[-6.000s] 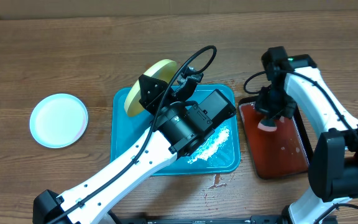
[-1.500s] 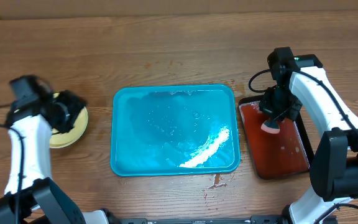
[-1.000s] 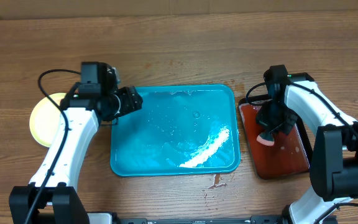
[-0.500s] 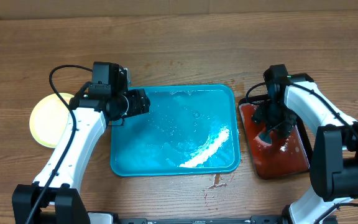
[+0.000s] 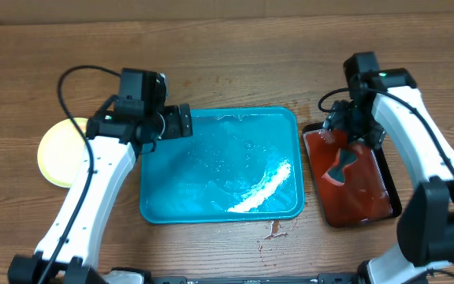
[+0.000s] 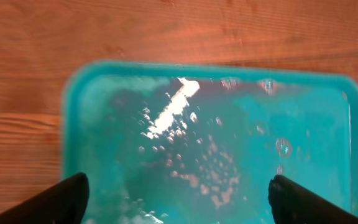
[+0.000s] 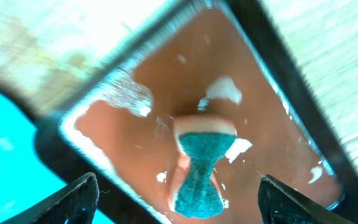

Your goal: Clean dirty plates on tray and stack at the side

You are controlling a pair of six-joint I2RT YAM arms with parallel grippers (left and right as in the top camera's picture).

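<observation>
Status: the task appears nearly complete or complete.

1. The plates sit near the left edge of the tabletop, well apart from the tray. The overhead view shows one pale yellow disc with no sauce on its top face. Whether other plates lie under it cannot be told.
2. The left gripper hangs over the tray's far left corner. In the left wrist view the jaws are apart and hold nothing.
3. The tray lies at the middle of the tabletop, toward the near edge. It holds no plates, only a water film with droplets and bubbles.
4. The red tray lies just beside the tray, near the right edge. It holds the sponge, which lies flat on its wet floor.
5. The right gripper hangs over the far end of the red tray. In the right wrist view the jaws are apart, clear of the sponge.

Remaining work, as judged: none on the tray. Confirm the plate count at the left edge.
</observation>
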